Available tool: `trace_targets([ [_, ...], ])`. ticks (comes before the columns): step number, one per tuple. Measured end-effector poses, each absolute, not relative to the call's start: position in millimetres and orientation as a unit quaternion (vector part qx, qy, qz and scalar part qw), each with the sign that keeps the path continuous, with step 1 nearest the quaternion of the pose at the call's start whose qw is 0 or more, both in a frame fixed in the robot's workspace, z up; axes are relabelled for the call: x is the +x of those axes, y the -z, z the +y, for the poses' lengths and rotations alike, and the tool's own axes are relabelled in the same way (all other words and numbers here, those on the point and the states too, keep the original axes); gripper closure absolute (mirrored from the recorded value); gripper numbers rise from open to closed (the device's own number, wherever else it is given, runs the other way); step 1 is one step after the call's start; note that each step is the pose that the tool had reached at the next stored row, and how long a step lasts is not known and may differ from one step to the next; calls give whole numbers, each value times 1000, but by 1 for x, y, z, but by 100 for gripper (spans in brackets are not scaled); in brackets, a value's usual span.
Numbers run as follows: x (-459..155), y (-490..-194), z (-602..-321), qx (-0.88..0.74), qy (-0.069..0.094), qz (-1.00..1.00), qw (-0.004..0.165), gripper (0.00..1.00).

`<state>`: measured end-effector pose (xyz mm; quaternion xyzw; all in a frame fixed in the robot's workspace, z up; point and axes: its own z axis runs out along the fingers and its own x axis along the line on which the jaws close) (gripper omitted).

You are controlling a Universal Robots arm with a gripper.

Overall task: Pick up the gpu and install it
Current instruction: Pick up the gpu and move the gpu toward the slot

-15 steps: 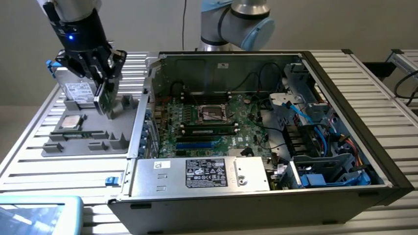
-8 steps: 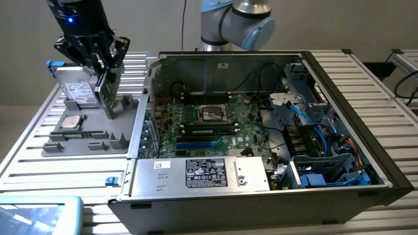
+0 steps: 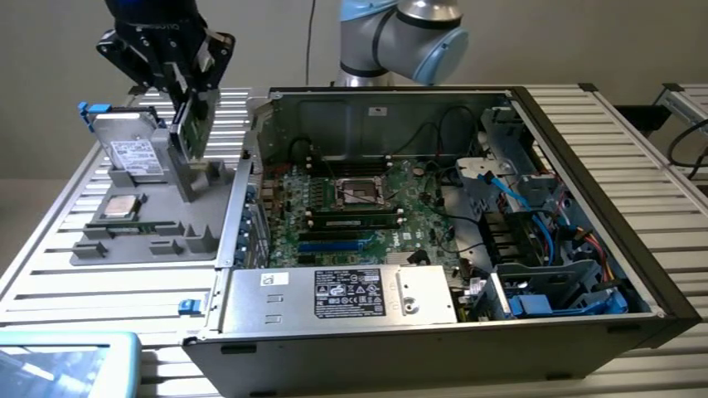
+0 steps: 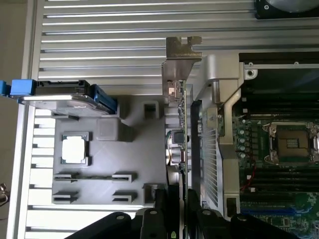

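The gpu (image 3: pixel 191 128) is a thin card held on edge, green board showing, over the grey parts tray (image 3: pixel 144 245) at the exterior view's left. My gripper (image 3: pixel 191 93) is shut on its upper edge. The card's lower edge is in the air, clear of the tray's upright slot post (image 3: pixel 197 178). In the wrist view the gpu (image 4: pixel 178 124) runs edge-on from its silvery end bracket (image 4: pixel 180 55) down between my black fingers (image 4: pixel 160 209), and my gripper (image 4: pixel 176 211) clamps it beside the case wall.
A silver hard drive (image 3: pixel 131 148) with blue tabs, a CPU chip (image 3: pixel 119 207) and a memory stick (image 3: pixel 138 225) sit in the tray. The open computer case (image 3: pixel 619 249) lies at the exterior view's right, with motherboard (image 3: pixel 354 207), power supply (image 3: pixel 343 294) and cables.
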<state>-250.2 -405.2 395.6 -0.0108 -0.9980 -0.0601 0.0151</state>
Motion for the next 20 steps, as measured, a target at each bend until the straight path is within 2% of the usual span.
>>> trace_targets([
  [8,-219,-430,-417,-11,60,-998,17,72],
  [20,-164,-433,-425,-11,60,-998,17,72],
])
